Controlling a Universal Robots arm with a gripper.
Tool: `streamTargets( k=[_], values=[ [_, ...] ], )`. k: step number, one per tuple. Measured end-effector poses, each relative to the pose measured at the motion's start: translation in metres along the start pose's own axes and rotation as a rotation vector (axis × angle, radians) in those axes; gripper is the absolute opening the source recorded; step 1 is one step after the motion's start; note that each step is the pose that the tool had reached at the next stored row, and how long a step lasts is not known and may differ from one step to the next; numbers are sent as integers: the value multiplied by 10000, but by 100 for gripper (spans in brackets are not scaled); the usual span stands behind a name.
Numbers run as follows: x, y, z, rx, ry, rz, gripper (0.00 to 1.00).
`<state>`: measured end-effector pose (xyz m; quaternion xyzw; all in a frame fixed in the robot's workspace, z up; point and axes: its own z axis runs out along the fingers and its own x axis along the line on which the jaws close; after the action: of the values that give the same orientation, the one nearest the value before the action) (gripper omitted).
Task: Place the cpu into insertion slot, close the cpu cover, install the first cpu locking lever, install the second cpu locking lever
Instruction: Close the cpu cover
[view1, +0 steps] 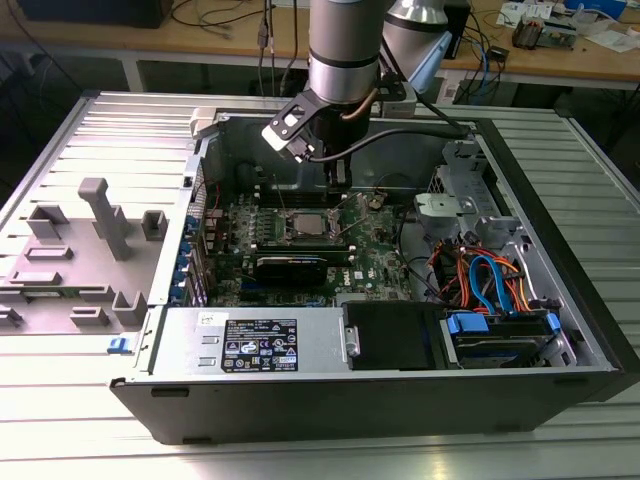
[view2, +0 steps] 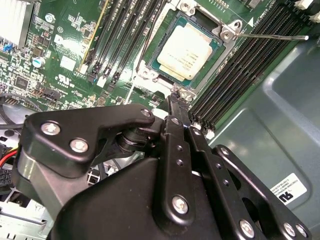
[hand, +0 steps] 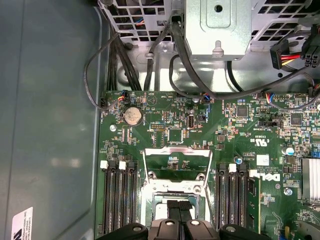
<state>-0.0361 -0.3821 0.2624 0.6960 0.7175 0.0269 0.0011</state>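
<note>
The cpu (view2: 186, 50) lies flat in the insertion slot (view2: 150, 65) on the green motherboard, its silvery top showing. In the exterior view the cpu (view1: 308, 226) sits just to the left of my gripper (view1: 340, 188). The cpu cover (hand: 176, 152) is swung open and stands up off the slot on the side away from the chip. My gripper (view2: 172, 100) hangs low over the slot's edge, between chip and cover, with its fingers (hand: 173, 206) pressed together. I cannot tell whether they touch the cover. One thin locking lever (view2: 272, 36) sticks out loose from the slot's corner.
Long black memory slots (view2: 235, 75) flank the slot on both sides. The case wall (view2: 280, 130) rises close beside the gripper. A drive cage (hand: 217, 27) and black cables (hand: 150, 70) lie beyond the board. A power supply (view1: 260, 342) sits nearer the front, and grey fixture blocks (view1: 100, 215) sit to the left of the case.
</note>
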Motion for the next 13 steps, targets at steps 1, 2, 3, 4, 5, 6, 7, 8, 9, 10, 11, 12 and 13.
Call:
streamTargets(
  k=[1,2,3,4,5,6,7,8,9,10,11,12,13],
  values=[
    [0,0,0,-1,1,-1,11],
    [0,1,0,0,1,0,11],
    [0,1,0,0,0,-1,11],
    [0,1,0,0,1,-1,11],
    [0,2,0,0,1,-1,11],
    [0,7,1,-2,1,-4,11],
    [0,13,1,-1,1,-1,11],
    [-1,24,1,0,0,-1,11],
    [-1,32,2,-1,1,-1,11],
    [-1,40,2,-1,1,-1,11],
    [-1,46,2,0,1,-1,11],
    [-2,54,2,-1,1,0,11],
    [-2,65,3,0,0,0,11]
  ],
)
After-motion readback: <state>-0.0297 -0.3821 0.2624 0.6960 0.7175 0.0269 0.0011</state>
